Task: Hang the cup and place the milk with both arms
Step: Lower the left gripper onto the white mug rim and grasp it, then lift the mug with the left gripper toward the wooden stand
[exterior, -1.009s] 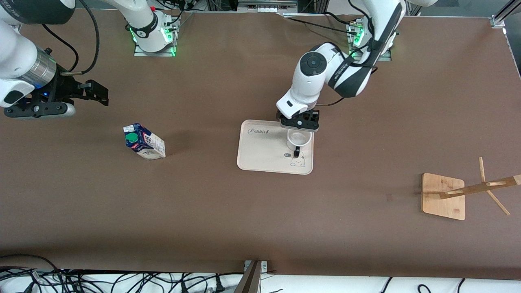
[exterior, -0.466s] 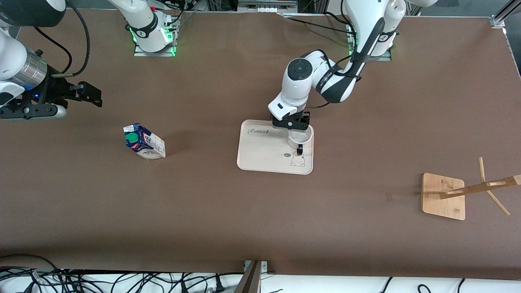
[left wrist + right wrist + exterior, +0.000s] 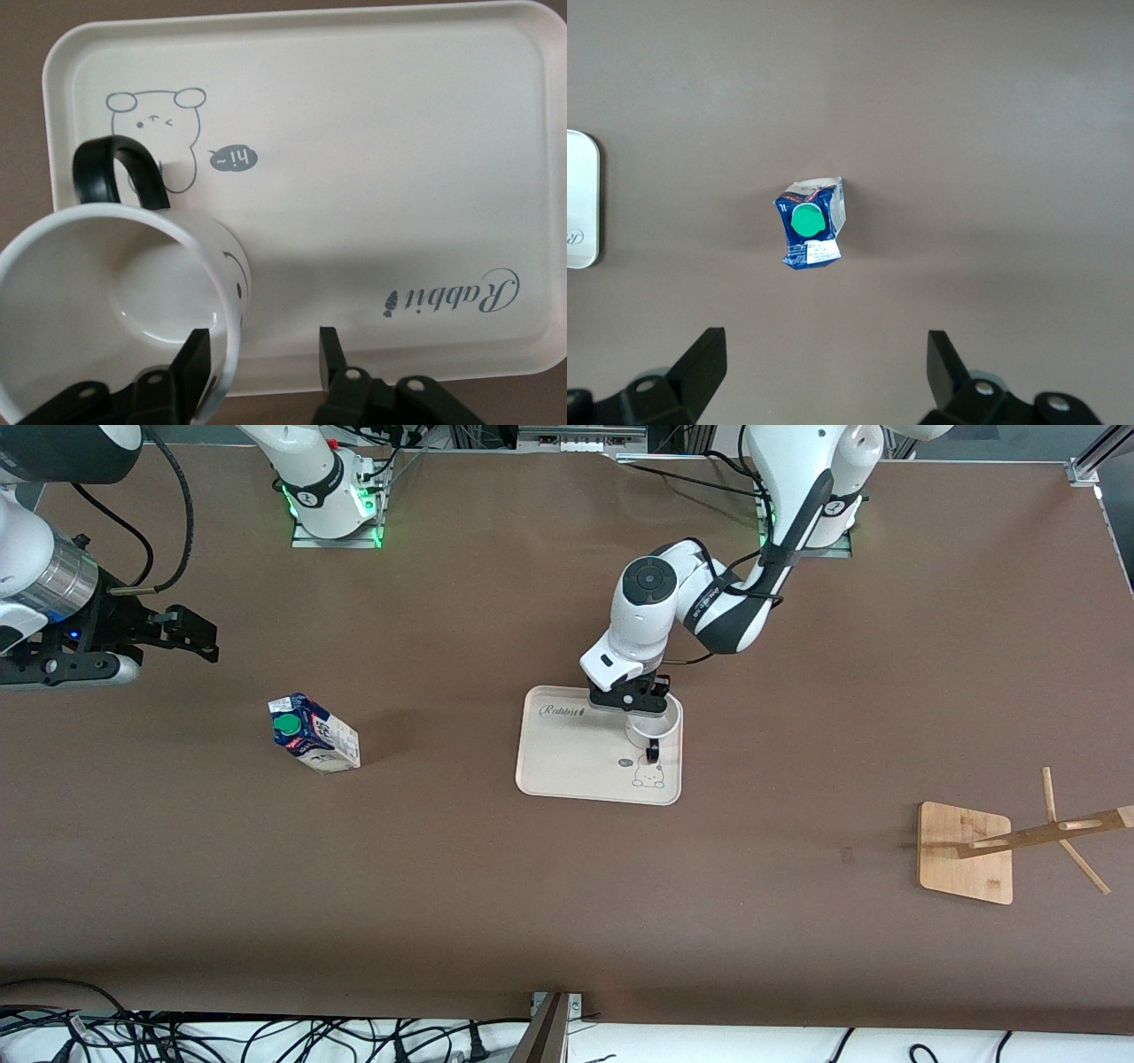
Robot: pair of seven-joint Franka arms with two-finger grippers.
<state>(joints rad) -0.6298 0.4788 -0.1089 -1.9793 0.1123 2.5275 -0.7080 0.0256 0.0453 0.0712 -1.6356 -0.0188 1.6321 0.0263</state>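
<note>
Left wrist view showed the left gripper (image 3: pixel 257 354) straddling the cup (image 3: pixel 120 305) wall, not yet clamped; right gripper (image 3: pixel 824 363) waited wide open above the milk (image 3: pixel 811 223).

A wide desk (image 3: pixel 567 903) covered in a matte brown sheet fills nearly the whole front view. Light falls evenly on it, and the shadows are soft. Along the edge nearest the camera runs a white strip (image 3: pixel 709 1045) strewn with loose black cables (image 3: pixel 221 1036), thickest toward the right arm's end. A metal bracket (image 3: pixel 554 1027) juts up at the middle of that edge. Aluminium framing (image 3: pixel 1094 460) shows at the corner by the left arm's base.
</note>
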